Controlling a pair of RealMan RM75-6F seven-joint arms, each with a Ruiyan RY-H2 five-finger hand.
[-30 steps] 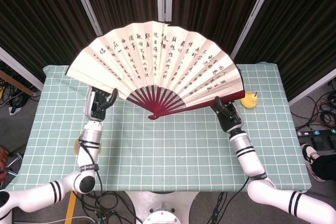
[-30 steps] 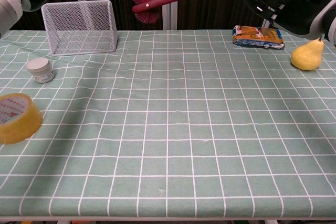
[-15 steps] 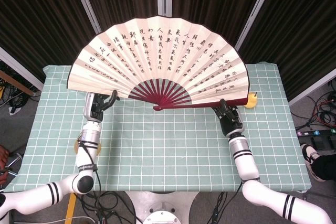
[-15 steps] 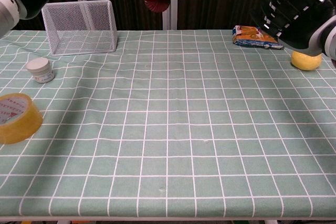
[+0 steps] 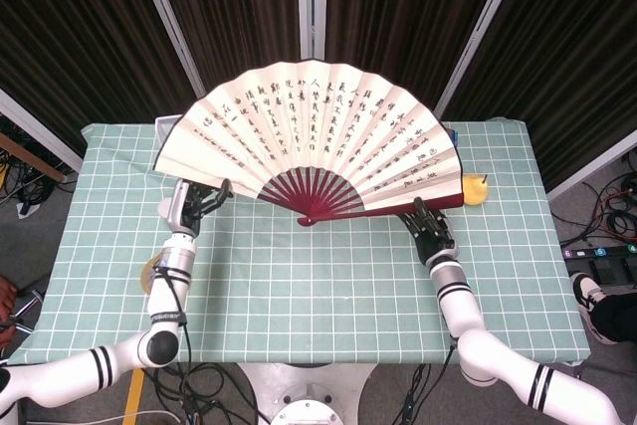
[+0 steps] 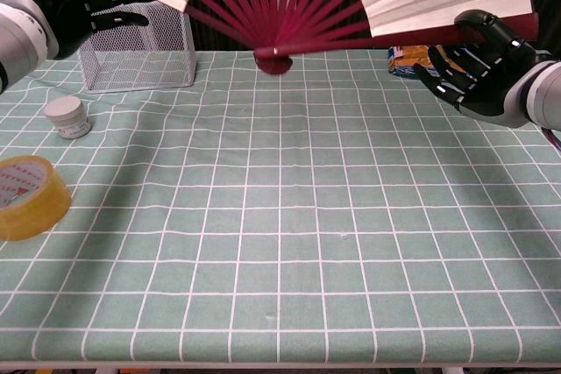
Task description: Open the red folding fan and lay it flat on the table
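The red folding fan [image 5: 318, 141] is spread fully open and held up in the air over the far half of the table [image 5: 328, 276], its pivot well above the cloth, at about hand height. The left hand [image 5: 189, 204] pinches the left outer rib, and the right hand [image 5: 430, 231] cradles the right rib across upturned, half-curled fingers [image 6: 456, 63]. One hand at each end keeps the paper taut, I reckon, so it can come down flat. The wire basket [image 6: 136, 45] stands near the far left corner, just behind the fan's left end.
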